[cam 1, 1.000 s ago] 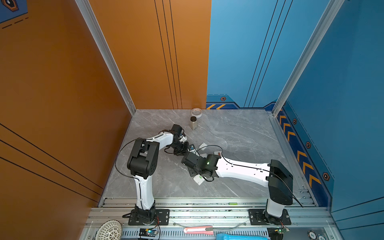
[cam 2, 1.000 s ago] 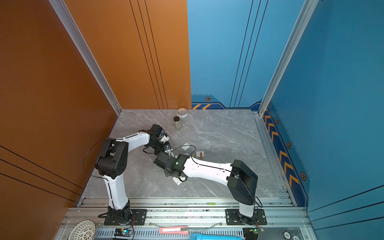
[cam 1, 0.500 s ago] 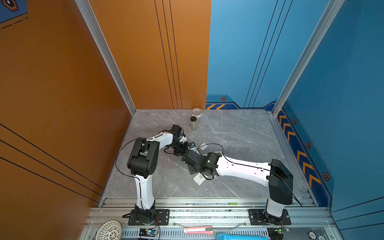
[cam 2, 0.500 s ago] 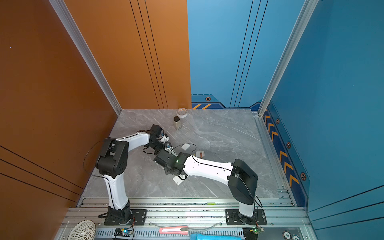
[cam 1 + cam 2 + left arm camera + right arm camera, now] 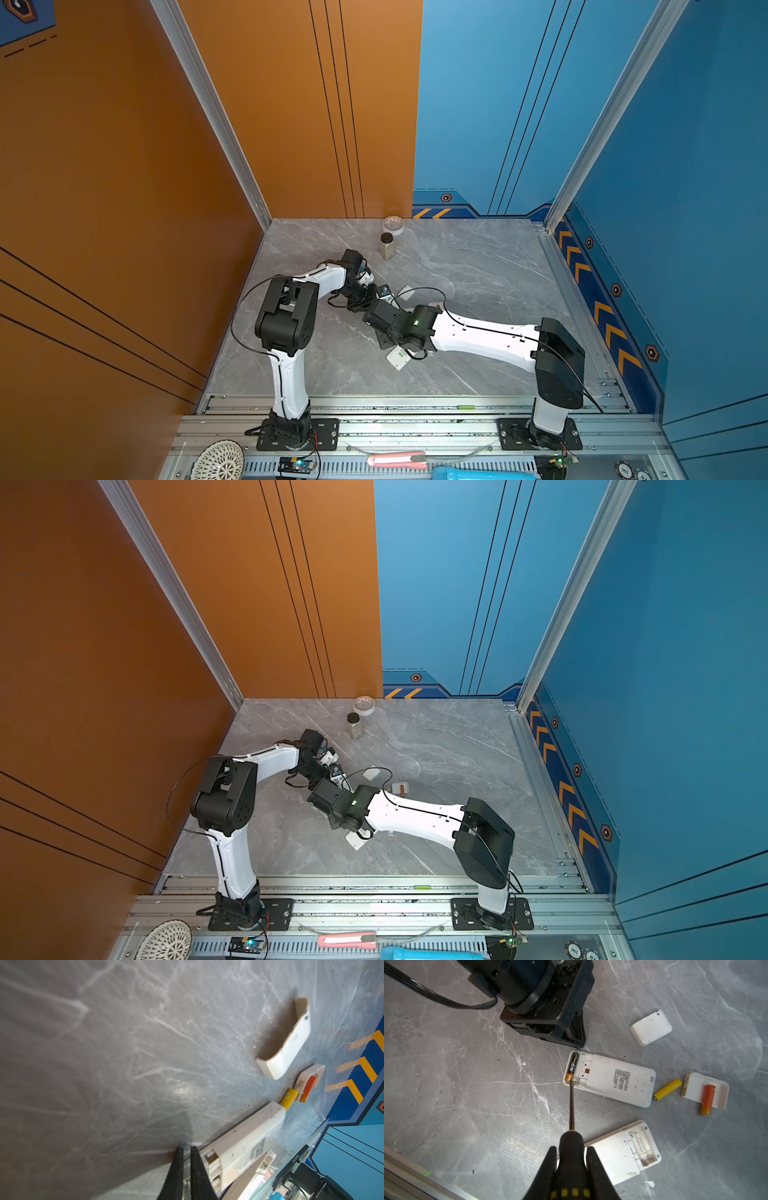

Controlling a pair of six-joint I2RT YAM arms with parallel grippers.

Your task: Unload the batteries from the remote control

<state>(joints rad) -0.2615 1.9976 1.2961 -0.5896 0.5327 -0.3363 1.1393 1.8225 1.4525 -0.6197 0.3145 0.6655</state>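
White plastic, back up on the grey surface (image 5: 467, 1084), is the remote (image 5: 612, 1080), its battery bay uncovered. One black-and-gold battery (image 5: 572, 1067) lies seated in the bay's outer slot; the slot beside it is empty. The yellow battery (image 5: 667, 1089) lies on the surface just beside the remote's far end, and the orange-red battery (image 5: 707, 1099) rests on a loose cover (image 5: 695, 1084) near it.

The right tool (image 5: 571, 1148) is clamped on the black-and-yellow handle of a screwdriver (image 5: 571, 1105), whose tip meets the gold end of the seated cell. The left tool (image 5: 187, 1149) has its fingers nearly together with nothing between them, just beside the bay end of the remote; whether it touches I cannot tell.

Set a dial on the right tool in a top view: the left tool is at 11 o'clock, a second cover (image 5: 371, 774) at 1, the battery-carrying cover at 2, a second remote (image 5: 358, 840) at 5.

By my reading, two cells are out and the last is being pried. Next, the tip likely needs to slip under the cell's end and lever upward gently, with the remote kept from sliding; too much force could flick the cell away.
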